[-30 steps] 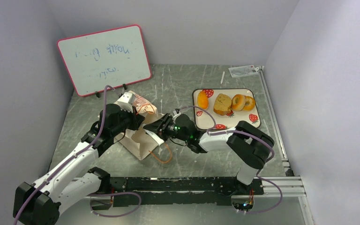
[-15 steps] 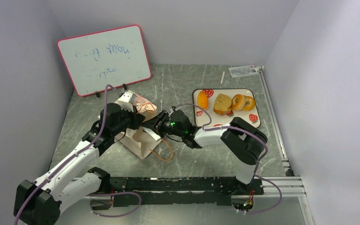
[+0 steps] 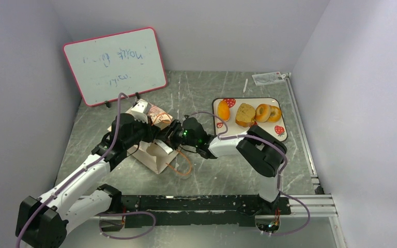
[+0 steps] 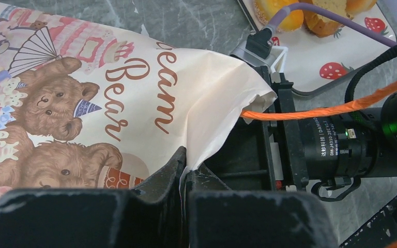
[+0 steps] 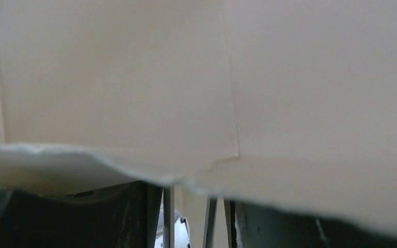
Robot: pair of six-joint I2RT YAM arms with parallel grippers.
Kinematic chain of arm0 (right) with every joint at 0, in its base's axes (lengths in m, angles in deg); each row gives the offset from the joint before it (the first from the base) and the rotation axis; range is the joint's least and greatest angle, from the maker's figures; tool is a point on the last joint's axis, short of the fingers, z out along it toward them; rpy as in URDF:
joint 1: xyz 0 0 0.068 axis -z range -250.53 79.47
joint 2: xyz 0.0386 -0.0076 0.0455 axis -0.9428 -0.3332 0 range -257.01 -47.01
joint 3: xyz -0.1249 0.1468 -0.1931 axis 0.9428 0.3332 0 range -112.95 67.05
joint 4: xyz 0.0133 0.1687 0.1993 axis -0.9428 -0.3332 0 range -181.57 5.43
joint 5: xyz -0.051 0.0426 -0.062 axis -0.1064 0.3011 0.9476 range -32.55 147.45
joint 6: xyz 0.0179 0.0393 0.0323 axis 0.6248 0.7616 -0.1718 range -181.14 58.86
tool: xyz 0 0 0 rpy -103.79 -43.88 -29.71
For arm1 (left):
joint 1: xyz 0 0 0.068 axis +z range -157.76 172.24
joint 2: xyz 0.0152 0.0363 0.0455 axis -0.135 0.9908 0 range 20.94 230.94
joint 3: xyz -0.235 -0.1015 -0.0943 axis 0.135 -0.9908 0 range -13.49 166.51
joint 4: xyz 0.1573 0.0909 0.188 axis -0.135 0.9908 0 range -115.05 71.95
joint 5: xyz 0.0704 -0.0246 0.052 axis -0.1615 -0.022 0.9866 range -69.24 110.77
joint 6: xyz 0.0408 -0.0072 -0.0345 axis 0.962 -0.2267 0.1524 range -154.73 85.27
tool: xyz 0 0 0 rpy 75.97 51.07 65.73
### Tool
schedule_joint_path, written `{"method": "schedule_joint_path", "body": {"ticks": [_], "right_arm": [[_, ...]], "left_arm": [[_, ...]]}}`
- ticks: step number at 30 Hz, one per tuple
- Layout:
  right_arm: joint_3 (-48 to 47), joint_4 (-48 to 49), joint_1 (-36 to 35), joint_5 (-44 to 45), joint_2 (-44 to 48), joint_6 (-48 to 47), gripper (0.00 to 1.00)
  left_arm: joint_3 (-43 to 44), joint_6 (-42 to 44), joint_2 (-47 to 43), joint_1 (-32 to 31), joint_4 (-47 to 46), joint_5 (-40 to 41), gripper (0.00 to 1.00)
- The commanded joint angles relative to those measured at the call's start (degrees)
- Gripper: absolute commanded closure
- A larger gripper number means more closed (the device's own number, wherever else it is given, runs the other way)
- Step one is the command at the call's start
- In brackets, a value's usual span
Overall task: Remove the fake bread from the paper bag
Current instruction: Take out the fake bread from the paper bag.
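The paper bag (image 3: 152, 153) lies on its side left of centre, its bear print (image 4: 57, 113) facing my left wrist camera. My left gripper (image 4: 186, 175) is shut on the paper edge at the bag's mouth and holds it up. My right gripper (image 3: 171, 138) reaches into that mouth from the right. Bag paper fills most of its wrist view, and its jaws (image 5: 188, 222) stand apart with no bread showing between them. An orange roll (image 3: 223, 109), a brown loaf chunk (image 3: 245, 114) and two bagels (image 3: 262, 112) lie on the strawberry tray (image 3: 279, 132). Any fake bread inside the bag is hidden.
A pink-framed whiteboard (image 3: 115, 64) leans at the back left. An orange cord handle (image 4: 310, 108) stretches across the right arm, and another handle loop (image 3: 182, 168) lies on the table. A small packet (image 3: 269, 78) and a white stick (image 3: 245, 85) sit at the back right. Walls close in on three sides.
My right gripper has moved left, deeper into the bag's mouth. The left gripper has kept its hold on the bag's edge.
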Motion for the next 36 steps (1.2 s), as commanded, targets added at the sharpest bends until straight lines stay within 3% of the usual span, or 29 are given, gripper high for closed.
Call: {"method": "schedule_joint_path", "body": {"ticks": [1,10,17,22,27,36], "right_arm": [[-2.45,2.30,0.53,-0.84,-1.72,-0.34,0.55],[-3.32,6.78,0.72,-2.35,-5.33,0.63,0.47],[-4.98,8.60,1.08,-4.24,-9.30,1.55,0.49],[-6.59,10.69,1.93,-7.22,-12.15,2.66,0.69],[-5.71,12.43,2.44,-8.90,-12.45,3.46,1.00],[5.24,13.58,4.09,-8.25,-3.64,1.88,1.00]], "left_arm": [[0.30,0.69,0.83,-0.60,-1.85,-3.25,0.93],[1.35,1.59,1.31,-0.62,-1.09,-4.02,0.93],[1.07,1.80,0.45,-0.61,0.16,-2.72,0.93],[1.11,2.29,0.43,-0.61,0.54,-2.74,0.93],[1.27,1.52,0.37,-0.61,-0.16,-1.23,0.93],[3.21,-4.96,0.40,-0.62,0.67,10.20,0.93]]}}
